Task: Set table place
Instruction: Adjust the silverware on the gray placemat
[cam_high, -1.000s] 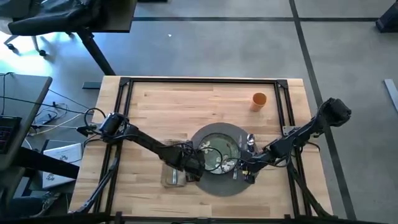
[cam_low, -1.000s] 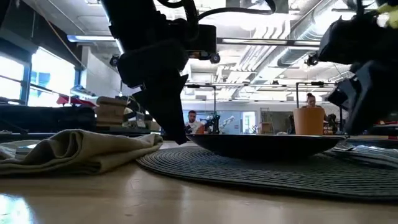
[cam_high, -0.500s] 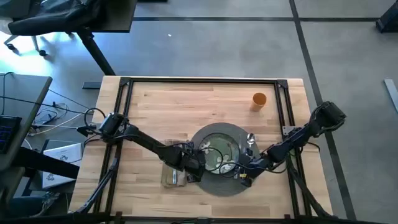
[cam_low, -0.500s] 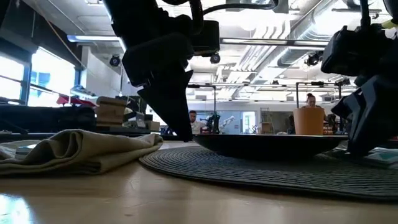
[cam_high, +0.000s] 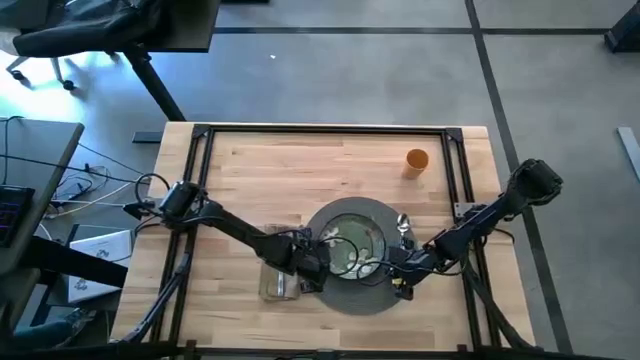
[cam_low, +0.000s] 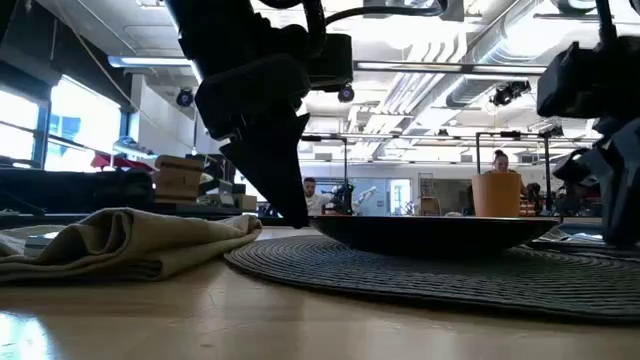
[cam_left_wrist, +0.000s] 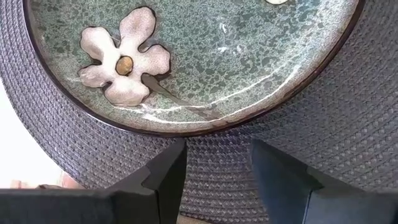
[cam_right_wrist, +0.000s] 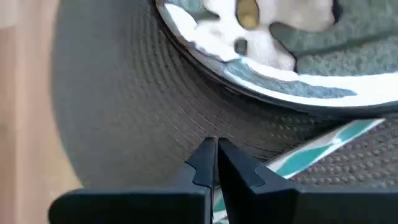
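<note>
In the low view, bare wood of the table (cam_low: 200, 320) runs along the near edge, with the crumpled beige napkin (cam_low: 120, 245) lying on it just beside the rim of the grey woven mat (cam_low: 450, 275). The dark side of the green floral plate (cam_low: 430, 232) sits on the mat, and behind it the orange cup (cam_low: 497, 195) stands well apart, toward the far right corner, where the high view shows open board all along the far rail. The left gripper (cam_left_wrist: 214, 165) hangs low over the mat at the plate's near-left rim, its fingers (cam_left_wrist: 165, 177) spread and holding nothing; its dark bulk blocks much of the room behind in the low view. The right gripper (cam_right_wrist: 216, 163) is low over the mat's near-right part, just off the plate's rim, its fingertips pressed together. A pale teal-striped cutlery handle (cam_right_wrist: 323, 149) lies on the mat just beside them and partly runs under them; whether they touch it cannot be told. From above, a spoon (cam_high: 403, 224) lies at the mat's right edge, other cutlery is masked by the arm, and the napkin is half hidden under the left arm.
</note>
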